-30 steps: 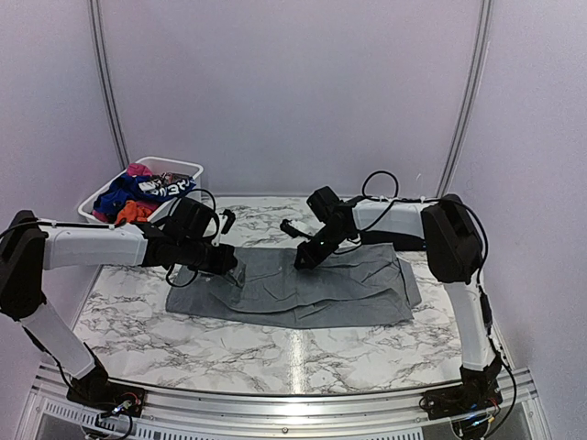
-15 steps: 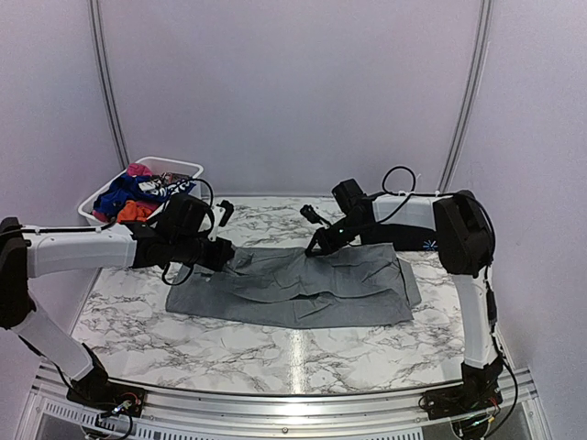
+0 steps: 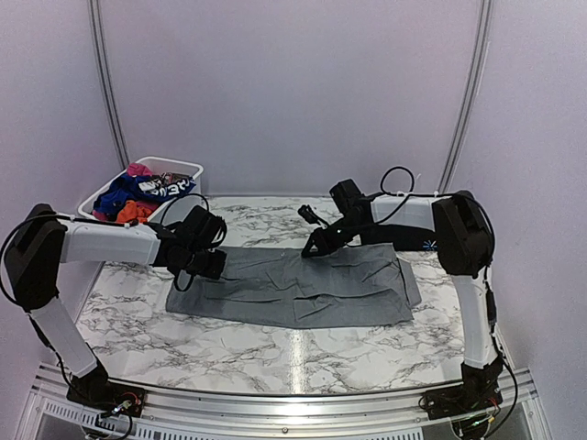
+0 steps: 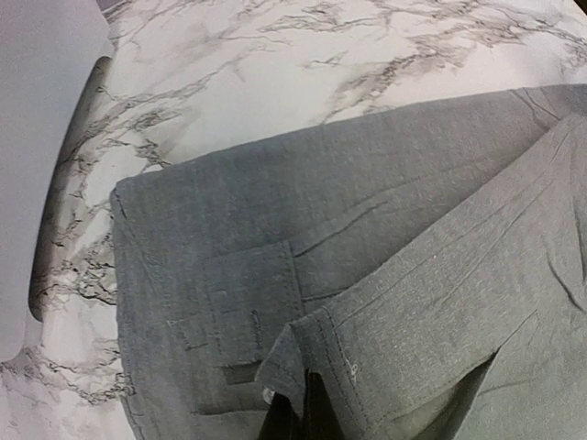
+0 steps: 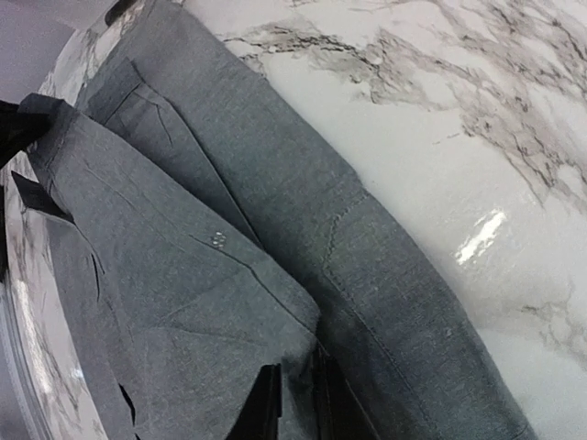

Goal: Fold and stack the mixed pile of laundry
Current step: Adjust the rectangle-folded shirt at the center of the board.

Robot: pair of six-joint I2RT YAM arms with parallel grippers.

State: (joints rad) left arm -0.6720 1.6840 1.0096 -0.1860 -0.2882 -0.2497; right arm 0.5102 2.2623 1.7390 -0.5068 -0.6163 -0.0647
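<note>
grey shirt [image 3: 312, 289] clamped in left fingers [image 4: 277, 425], right fingers [image 5: 264, 411] opening, clear only in wrist views.

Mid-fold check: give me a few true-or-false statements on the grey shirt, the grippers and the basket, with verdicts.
1. The grey shirt lies spread on the marble table. True.
2. The left gripper is open and clear of the cloth. False: it is shut on a folded edge of the shirt.
3. The white basket at the far left holds coloured clothes. True.
4. The right gripper hangs over the basket. False: it is at the shirt's far edge, near the table's middle.
</note>
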